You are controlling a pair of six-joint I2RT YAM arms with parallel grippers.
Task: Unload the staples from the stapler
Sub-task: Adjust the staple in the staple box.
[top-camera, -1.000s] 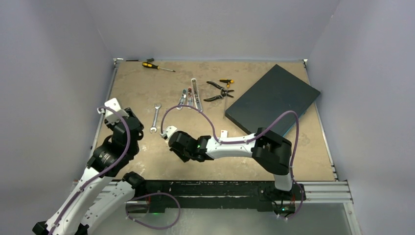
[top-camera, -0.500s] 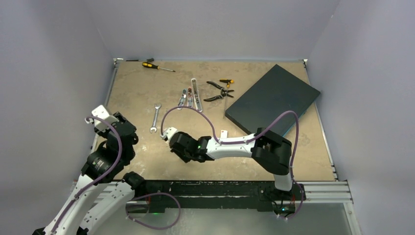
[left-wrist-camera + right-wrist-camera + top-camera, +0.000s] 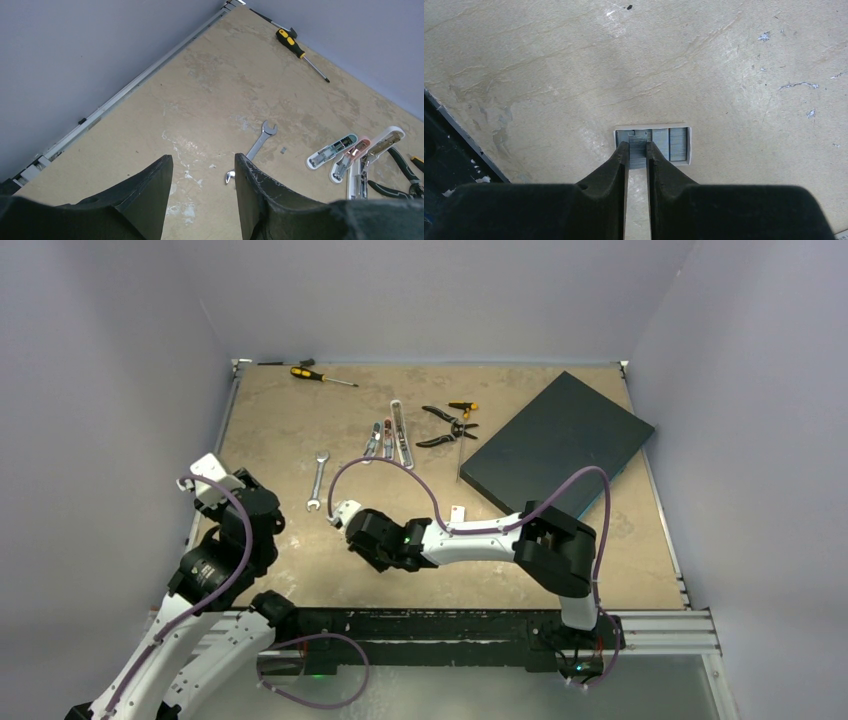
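**Right jaws pinch a staple strip at the box; left jaws hang empty**

Seen from the wrist camera, the right jaws are closed down to a narrow slot. A short ribbed grey strip of staples (image 3: 638,145) is clamped between the two black fingers (image 3: 620,157). The strip sits at the left part of a small white box (image 3: 654,127). That box lies flat on the worktop (image 3: 724,75) and has more grey strips side by side in it. Whether the held strip touches the bottom of the box I cannot tell.

The left jaws stand partly open with nothing between them. Their fingers (image 3: 150,190) hang above the left side of the worktop, near its rail.

From above, the stapler (image 3: 398,428) lies opened out further back, around the middle of the worktop and well apart from both arms. A spanner (image 3: 317,480) lies to its left and pliers (image 3: 445,427) to its right. A screwdriver (image 3: 322,376) lies at the far edge, and a dark board (image 3: 555,445) fills the far right corner.
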